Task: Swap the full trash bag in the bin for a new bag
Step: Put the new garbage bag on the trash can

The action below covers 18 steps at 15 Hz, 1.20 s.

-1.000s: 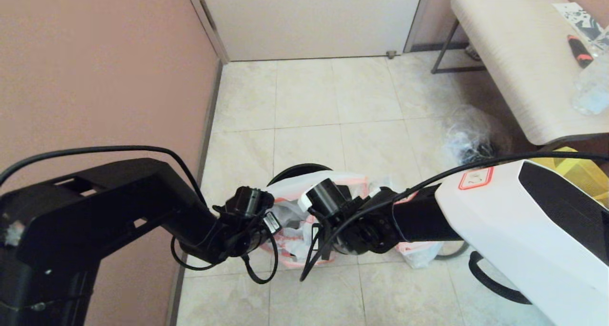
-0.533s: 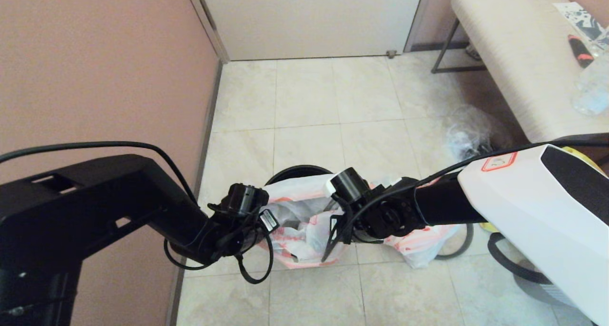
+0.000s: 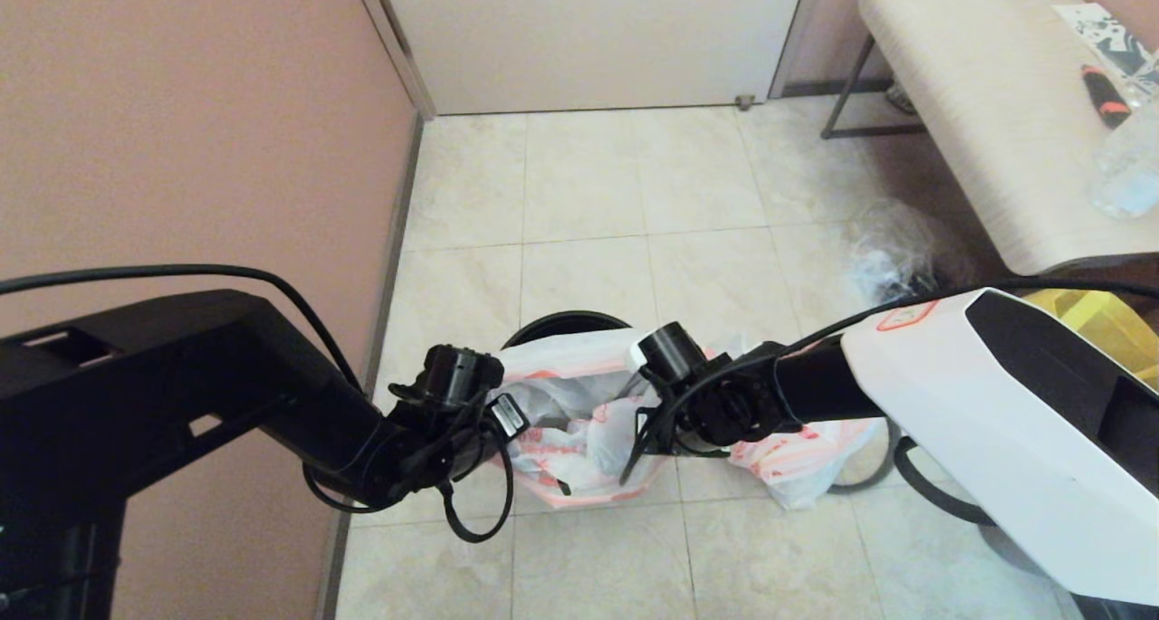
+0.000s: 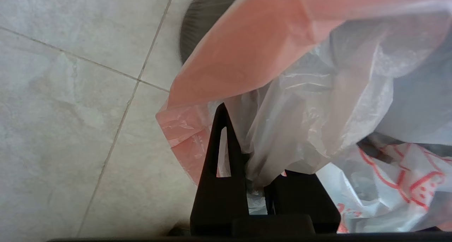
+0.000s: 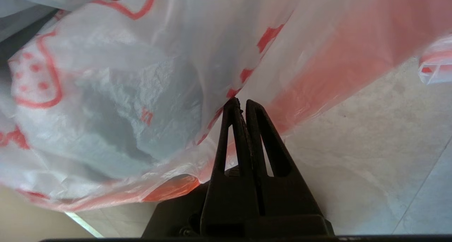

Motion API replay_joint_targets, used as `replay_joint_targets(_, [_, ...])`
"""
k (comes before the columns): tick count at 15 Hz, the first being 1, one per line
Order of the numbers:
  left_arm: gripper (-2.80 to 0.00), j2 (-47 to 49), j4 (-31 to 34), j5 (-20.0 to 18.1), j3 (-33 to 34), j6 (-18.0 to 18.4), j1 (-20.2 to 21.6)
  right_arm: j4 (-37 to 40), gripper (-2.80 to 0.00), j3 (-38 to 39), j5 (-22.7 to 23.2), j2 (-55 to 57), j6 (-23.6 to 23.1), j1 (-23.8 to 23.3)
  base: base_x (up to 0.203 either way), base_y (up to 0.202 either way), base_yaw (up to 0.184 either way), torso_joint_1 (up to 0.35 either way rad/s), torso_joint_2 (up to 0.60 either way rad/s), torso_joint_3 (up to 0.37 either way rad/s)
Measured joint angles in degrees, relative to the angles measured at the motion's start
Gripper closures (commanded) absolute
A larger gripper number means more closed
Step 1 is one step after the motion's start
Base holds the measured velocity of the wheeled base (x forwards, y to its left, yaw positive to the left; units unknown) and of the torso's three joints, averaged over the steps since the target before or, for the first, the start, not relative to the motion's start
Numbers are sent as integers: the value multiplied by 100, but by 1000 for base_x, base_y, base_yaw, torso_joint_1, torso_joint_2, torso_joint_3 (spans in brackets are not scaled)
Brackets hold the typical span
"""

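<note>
The new bag (image 3: 579, 412) was thin, crinkly white plastic with an orange-red band. It hung over the round black bin (image 3: 566, 324) on the tiled floor (image 3: 579, 186). The left hand (image 4: 252, 164) pinched its hem. The right hand (image 5: 243, 106) was closed on its other side. Only the wrist views showed those grips; from the head view the arms hid them. The lumpy full trash bag (image 3: 797, 462) lay just beside it, partly covered.
</note>
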Motion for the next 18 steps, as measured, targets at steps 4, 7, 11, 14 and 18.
replay_joint_targets(4, [0, 204, -55, -19, -11, 266, 9, 11, 0, -488, 5, 320, -54, -154, 0, 0, 0, 0, 0, 0])
replay_joint_targets(7, [0, 333, -107, -258, -7, 492, -27, 1, 0, -1201, 10, 637, -276, -374, 0, 0, 0, 0, 0, 0])
replay_joint_targets(11, [0, 426, -31, -403, 1, 700, -121, -667, 0, -1548, 54, 985, -729, -743, 0, 0, 0, 0, 0, 0])
replay_joint_targets(14, [0, 437, 170, -685, 11, 733, -157, -1310, 0, -1564, 265, 1049, -733, -952, 0, 0, 0, 0, 0, 0])
replay_joint_targets(18, [0, 437, 325, -797, 9, 902, -184, -1606, 0, -1551, 327, 880, -724, -1024, 0, 0, 0, 0, 0, 0])
